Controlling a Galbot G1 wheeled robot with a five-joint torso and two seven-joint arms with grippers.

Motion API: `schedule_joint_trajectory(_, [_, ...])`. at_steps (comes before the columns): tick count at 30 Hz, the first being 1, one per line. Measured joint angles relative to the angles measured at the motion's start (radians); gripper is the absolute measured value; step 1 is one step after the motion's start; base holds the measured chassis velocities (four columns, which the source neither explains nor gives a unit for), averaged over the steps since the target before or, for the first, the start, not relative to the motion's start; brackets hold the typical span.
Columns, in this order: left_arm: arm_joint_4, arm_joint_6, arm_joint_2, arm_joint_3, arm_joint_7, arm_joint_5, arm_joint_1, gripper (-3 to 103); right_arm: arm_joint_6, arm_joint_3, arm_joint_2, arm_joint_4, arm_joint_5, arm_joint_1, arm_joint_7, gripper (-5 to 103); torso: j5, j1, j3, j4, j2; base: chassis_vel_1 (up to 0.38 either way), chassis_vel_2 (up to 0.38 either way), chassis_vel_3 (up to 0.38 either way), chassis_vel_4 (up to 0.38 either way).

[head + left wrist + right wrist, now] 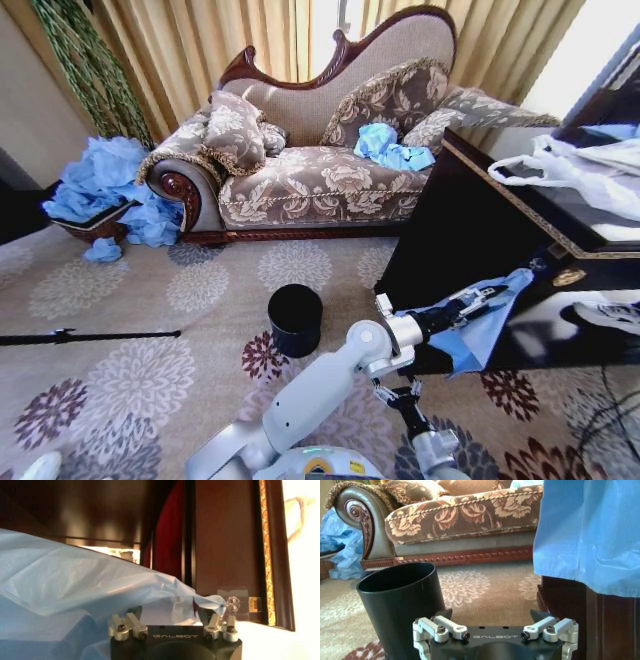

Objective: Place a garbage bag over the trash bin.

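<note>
Carpet: left pincer (488, 296) outstretched, closing on garbage bag (480, 335).

daylight from curtained window (330, 25) | overexposed glare | fisheye edges

"GALBOT" on left gripper (172, 628) body, "GALBOT" on right gripper (495, 624) body

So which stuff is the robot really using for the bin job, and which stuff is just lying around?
For the job:
- garbage bag, hanging from a hook on the dark table
- trash bin, standing open on the carpet
- right gripper, open, low near the bin

Just lying about:
- blue bag heap beside the sofa
- blue bags on the sofa
- white plastic bag on the dark table
</note>
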Motion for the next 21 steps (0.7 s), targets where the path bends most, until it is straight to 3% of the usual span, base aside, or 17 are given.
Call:
schedule_joint_trajectory(2, [0.008, -0.001, 0.0, 0.0, 0.0, 0.003, 0.0, 66, 0.0, 0.0, -0.001, 0.0, 0.002, 0.0, 0.0, 100, 0.0, 0.0, 0.0, 0.0, 0.0, 0.0, 0.0, 0.0, 0.0])
schedule_joint_trajectory(5, [0.013, -0.001, 0.001, 0.0, 0.0, 0.006, 0.001, 61, 0.0, 0.0, 0.0, 0.001, 0.003, 0.001, 0.0, 100, 0.0, 0.0, 0.0, 0.0, 0.0, 0.0, 0.0, 0.0, 0.0])
schedule_joint_trajectory(6, [0.016, -0.001, 0.001, 0.001, 0.001, 0.007, 0.001, 50, 0.0, -0.001, 0.001, 0.001, 0.003, 0.001, 0.0, 100, 0.0, 0.0, 0.0, 0.0, 0.0, 0.0, 0.0, 0.0, 0.0])
schedule_joint_trajectory(8, [0.018, -0.001, 0.001, 0.002, 0.002, 0.009, 0.001, 50, 0.001, -0.001, 0.001, 0.001, 0.003, 0.001, 0.0, 100, 0.0, 0.0, 0.0, 0.0, 0.0, 0.0, 0.0, 0.0, 0.0])
schedule_joint_trajectory(14, [0.028, 0.002, 0.001, 0.006, 0.01, 0.016, 0.0, 23, 0.002, -0.001, 0.003, 0.002, 0.002, 0.0, 0.0, 100, -0.0001, 0.0, 0.0, 0.0, 0.0, 0.0, 0.0, 0.0, 0.0])
schedule_joint_trajectory(16, [0.028, 0.002, 0.001, 0.007, 0.01, 0.017, -0.001, 23, 0.002, -0.002, 0.003, 0.003, 0.002, -0.001, 0.0, 100, -0.0001, 0.0, 0.0, 0.0, 0.0, 0.0, 0.0, 0.0, 0.0])
schedule_joint_trajectory(17, [0.029, 0.003, 0.001, 0.008, 0.011, 0.017, -0.001, 18, 0.002, -0.002, 0.002, 0.004, 0.002, -0.001, 0.0, 100, -0.0001, 0.0, 0.0, 0.0, 0.0, 0.0, 0.0, 0.0, 0.0])
schedule_joint_trajectory(18, [0.029, 0.003, 0.002, 0.01, 0.013, 0.019, -0.003, 7, 0.002, -0.002, 0.002, 0.004, 0.002, 0.0, 0.0, 100, -0.0001, 0.0, 0.0, 0.0, 0.0, 0.0, 0.0, 0.0, 0.0])
schedule_joint_trajectory(20, [0.03, 0.003, 0.002, 0.011, 0.014, 0.02, -0.004, 7, 0.002, -0.002, 0.002, 0.004, 0.002, 0.0, 0.0, 100, -0.0001, 0.0, 0.0, 0.0, 0.0, 0.0, 0.0, 0.0, 0.0])
schedule_joint_trajectory(21, [0.031, 0.003, 0.002, 0.012, 0.017, 0.022, -0.006, 1, 0.002, -0.003, 0.003, 0.005, 0.001, 0.0, 0.0, 100, -0.0001, 0.0, 0.0, 0.0, 0.0, 0.0, 0.0, 0.0, 0.0])
